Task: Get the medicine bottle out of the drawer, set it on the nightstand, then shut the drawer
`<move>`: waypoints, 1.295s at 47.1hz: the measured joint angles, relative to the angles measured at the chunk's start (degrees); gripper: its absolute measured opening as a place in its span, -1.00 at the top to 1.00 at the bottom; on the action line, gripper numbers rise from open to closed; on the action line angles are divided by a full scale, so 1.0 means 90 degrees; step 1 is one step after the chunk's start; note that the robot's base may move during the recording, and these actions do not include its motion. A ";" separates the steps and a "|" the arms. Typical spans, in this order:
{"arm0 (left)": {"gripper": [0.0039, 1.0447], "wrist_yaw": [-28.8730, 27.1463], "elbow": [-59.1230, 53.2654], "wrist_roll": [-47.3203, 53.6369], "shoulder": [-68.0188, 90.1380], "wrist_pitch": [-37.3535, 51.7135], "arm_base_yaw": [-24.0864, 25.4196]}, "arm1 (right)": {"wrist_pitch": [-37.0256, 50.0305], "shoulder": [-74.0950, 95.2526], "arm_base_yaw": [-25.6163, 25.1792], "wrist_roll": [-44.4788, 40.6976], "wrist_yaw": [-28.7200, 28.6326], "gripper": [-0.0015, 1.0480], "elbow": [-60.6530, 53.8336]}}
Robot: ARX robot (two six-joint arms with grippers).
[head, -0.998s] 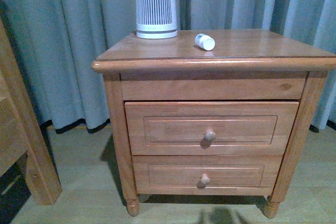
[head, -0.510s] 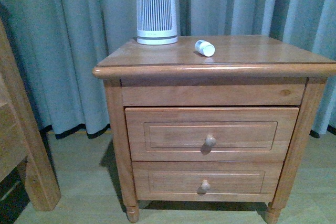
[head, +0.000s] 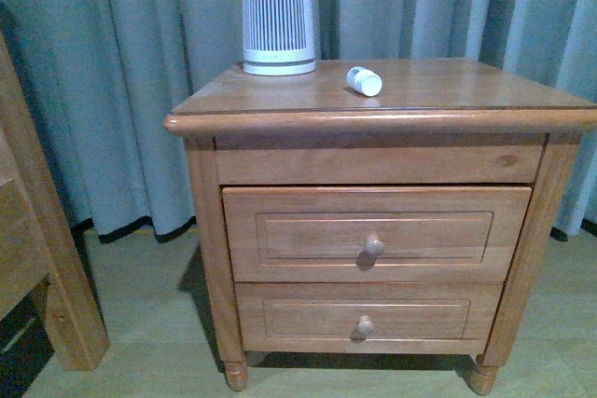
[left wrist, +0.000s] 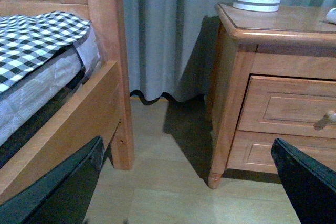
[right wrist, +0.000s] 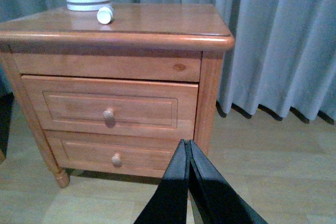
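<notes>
On the nightstand (head: 438, 90) lies the medicine bottle (head: 364, 81); drawer (head: 373, 235) shut

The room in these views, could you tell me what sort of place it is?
Most likely a bedroom: a wooden nightstand stands before floor-length curtains, and the left wrist view shows a bed with checked bedding beside it.
</notes>
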 joint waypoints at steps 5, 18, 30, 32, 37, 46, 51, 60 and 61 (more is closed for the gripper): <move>-0.88 0.0002 0.0000 0.0000 0.0000 -0.0002 0.0000 | -0.0284 -0.0306 0.0000 -0.0002 -0.0002 0.94 0.0000; -0.88 0.0000 0.0000 0.0000 0.0000 -0.0002 0.0000 | -0.0889 -0.0901 0.0000 0.0000 -0.0002 0.94 0.0000; -0.88 0.0000 0.0000 0.0000 0.0000 -0.0002 0.0000 | -0.2021 -0.1999 0.0000 -0.0005 -0.0002 0.94 0.0002; -0.88 0.0000 0.0000 0.0000 0.0000 -0.0002 0.0000 | -0.2021 -0.2001 0.0000 -0.0005 0.0000 0.94 0.0002; -0.88 0.0000 0.0000 0.0000 0.0000 -0.0002 0.0000 | -0.2021 -0.2004 0.0000 -0.0005 -0.0002 0.94 0.0002; -0.88 0.0000 0.0000 0.0000 0.0000 -0.0002 0.0000 | -0.2023 -0.2004 0.0000 -0.0012 -0.0002 0.32 0.0002; -0.88 0.0000 0.0000 0.0000 0.0000 -0.0002 0.0000 | -0.2025 -0.2008 0.0000 -0.0012 -0.0002 -0.14 0.0002; -0.88 0.0000 0.0000 0.0000 0.0000 -0.0002 0.0000 | -0.2025 -0.2008 0.0000 -0.0010 -0.0002 -0.87 0.0002; -0.88 0.0000 0.0000 0.0000 0.0000 -0.0002 0.0000 | -0.2025 -0.2008 0.0000 -0.0010 -0.0002 -0.90 0.0002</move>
